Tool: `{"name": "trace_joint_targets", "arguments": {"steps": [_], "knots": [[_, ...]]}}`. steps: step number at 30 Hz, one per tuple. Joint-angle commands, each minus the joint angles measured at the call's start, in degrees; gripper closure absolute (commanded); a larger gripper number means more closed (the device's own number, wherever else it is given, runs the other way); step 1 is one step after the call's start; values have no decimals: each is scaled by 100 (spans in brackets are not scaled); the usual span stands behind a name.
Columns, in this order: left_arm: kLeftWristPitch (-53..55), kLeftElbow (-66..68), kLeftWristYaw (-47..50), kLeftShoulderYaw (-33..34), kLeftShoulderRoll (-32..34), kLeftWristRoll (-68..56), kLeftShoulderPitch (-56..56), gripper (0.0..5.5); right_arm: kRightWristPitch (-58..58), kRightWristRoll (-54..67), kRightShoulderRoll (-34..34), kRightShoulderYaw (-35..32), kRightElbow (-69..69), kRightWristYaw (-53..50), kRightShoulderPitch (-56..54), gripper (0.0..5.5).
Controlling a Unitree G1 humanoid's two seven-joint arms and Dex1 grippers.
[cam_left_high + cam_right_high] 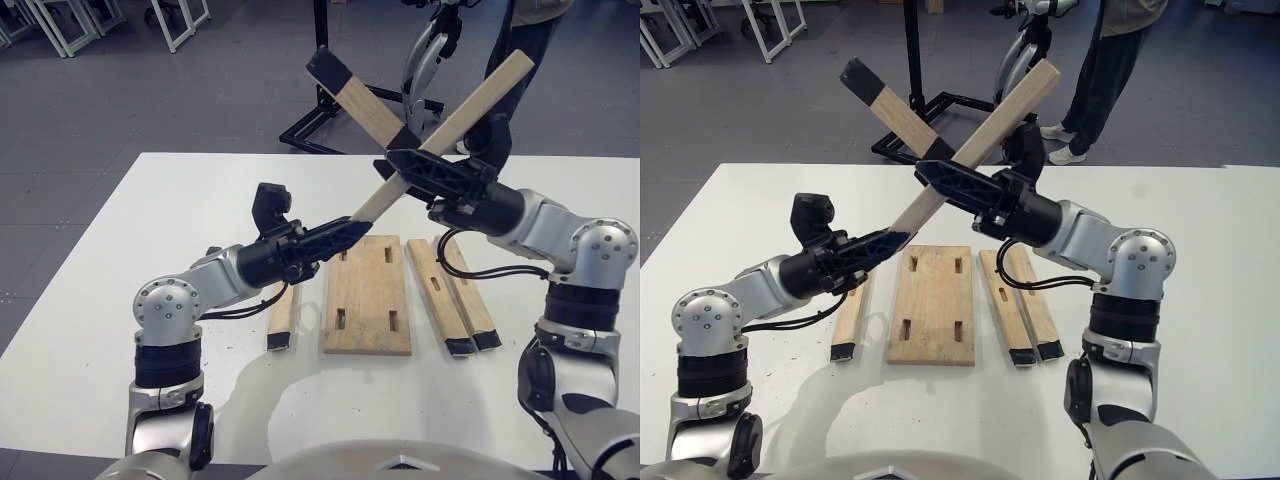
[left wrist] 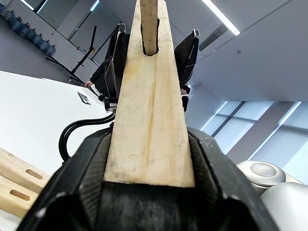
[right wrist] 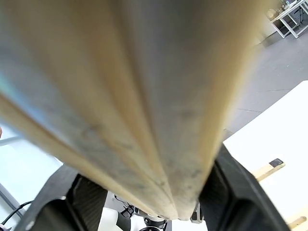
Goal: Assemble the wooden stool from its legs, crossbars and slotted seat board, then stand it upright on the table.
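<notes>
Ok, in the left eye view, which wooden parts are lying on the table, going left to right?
lone black-tipped piece → slotted seat board → slotted black-tipped piece → outer black-tipped piece, lying right against the slotted one.

Head stereo pair overlooking shared table [image 1: 90,260], wrist cameras tight against wooden pieces [image 2: 151,120]

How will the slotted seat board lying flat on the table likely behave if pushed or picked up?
The seat board is a flat wooden slab, so it probably stays stiff. Lying flat on the smooth table, it would likely slide, not roll or tip. Its thin edge suggests modest weight.
</notes>
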Motion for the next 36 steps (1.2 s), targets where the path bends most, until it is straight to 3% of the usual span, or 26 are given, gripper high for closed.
{"name": "trace_joint_targets", "arguments": {"steps": [1, 3, 9, 13, 15, 17, 20, 23, 31, 36], "knots": [[-176, 117, 101, 33, 151, 372, 123, 346, 101, 237, -112, 86, -162, 334, 27, 320], [-187, 131, 127, 75, 125, 356, 121, 346, 70, 241, -138, 111, -169, 367, 44, 322], [28, -48, 132, 312, 265, -289, 218, 213, -115, 131, -200, 97, -110, 361, 87, 332], [-114, 76, 224, 959, 791, -518, 127, 161, -215, -290, -461, 111, -67, 682, 197, 341], [-213, -75, 276, 889, 1169, 79, 141, 161, -314, -564, -703, 32, 61, 902, 213, 341], [-517, -568, 394, -174, 1819, 1720, 408, 161, -421, -810, -947, -74, 212, 1114, 168, 341], [-1156, -1243, 366, -2478, 2722, 4238, 590, 161, -550, -1037, -1136, -183, 377, 1270, 89, 341], [-1574, -1530, 328, -4043, 2950, 5939, 285, 161, -607, -1156, -1114, -213, 408, 1294, 59, 341], [-1966, -1192, 266, -4628, 2593, 7359, 152, 161, -657, -1261, -897, -224, 213, 1230, 244, 341], [-2383, -1424, -750, -5103, 3443, 8006, 307, 161, -1197, -2158, -958, -42, 597, 1301, 259, 341]]}}
